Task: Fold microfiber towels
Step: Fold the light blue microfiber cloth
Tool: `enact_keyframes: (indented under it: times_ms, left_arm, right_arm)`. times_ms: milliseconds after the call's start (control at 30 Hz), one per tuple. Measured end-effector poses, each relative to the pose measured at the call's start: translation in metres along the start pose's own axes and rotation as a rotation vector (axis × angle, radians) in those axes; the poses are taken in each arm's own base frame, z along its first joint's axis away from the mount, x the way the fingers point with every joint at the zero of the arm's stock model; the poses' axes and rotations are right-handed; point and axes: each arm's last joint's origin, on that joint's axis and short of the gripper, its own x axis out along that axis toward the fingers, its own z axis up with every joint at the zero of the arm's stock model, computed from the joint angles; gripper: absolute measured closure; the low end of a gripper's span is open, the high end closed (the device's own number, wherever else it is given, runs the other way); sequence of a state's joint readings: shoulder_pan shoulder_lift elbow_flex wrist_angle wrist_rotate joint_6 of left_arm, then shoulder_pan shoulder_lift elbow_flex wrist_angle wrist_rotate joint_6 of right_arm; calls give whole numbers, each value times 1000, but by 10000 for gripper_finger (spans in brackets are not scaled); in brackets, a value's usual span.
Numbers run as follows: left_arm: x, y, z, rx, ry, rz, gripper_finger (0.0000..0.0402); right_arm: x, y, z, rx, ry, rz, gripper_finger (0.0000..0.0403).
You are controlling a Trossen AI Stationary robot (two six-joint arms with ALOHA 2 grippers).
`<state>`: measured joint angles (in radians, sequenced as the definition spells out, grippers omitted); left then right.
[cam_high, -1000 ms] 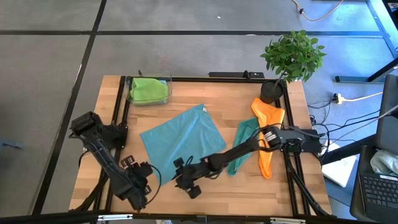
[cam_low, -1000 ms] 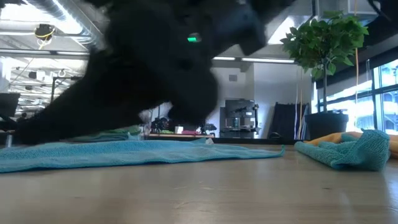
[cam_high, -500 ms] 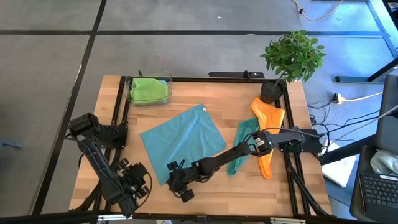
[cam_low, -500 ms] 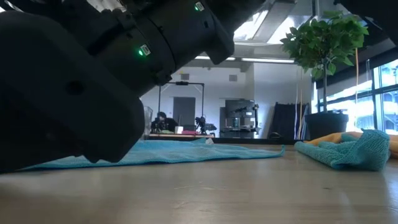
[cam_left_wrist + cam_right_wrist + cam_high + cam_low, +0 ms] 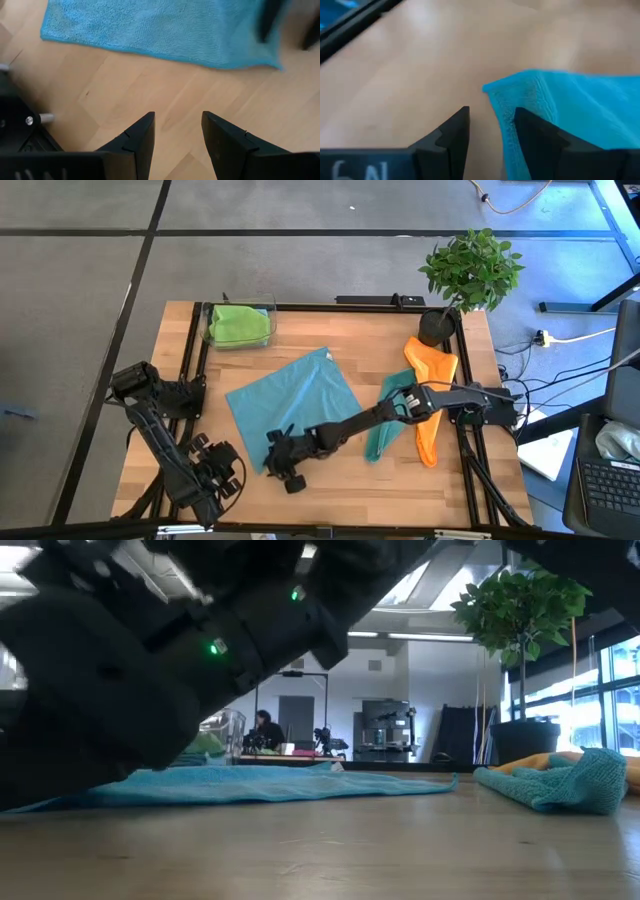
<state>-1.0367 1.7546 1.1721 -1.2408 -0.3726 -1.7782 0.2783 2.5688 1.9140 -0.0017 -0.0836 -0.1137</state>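
The right end effector [image 5: 283, 470], fingers apart, is hovering at the near corner of the flat, fuzzy light blue microfiber towel [image 5: 292, 406]. The left end effector [image 5: 222, 470], fingers apart, is waiting over the wooden counter [image 5: 400, 480].

A wooden table [image 5: 330, 490] with a black frame stands on grey floor. A potted plant [image 5: 470, 270] sits at its far right corner, and a clear plastic bin [image 5: 208, 330] at the far left. Beside the table, a laptop [image 5: 608, 480] and cables [image 5: 560, 338] lie to the right. A person [image 5: 266, 730] sits in the room behind.
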Motion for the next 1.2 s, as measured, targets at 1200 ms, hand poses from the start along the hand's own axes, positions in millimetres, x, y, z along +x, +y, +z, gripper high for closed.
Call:
enact_keyframes:
  times_ms: [1200]
  left_arm:
    - [9, -26, 28, 520, -206, -144, 245]
  right_arm:
    - [-53, 85, -29, 112, 609, 766, 388]
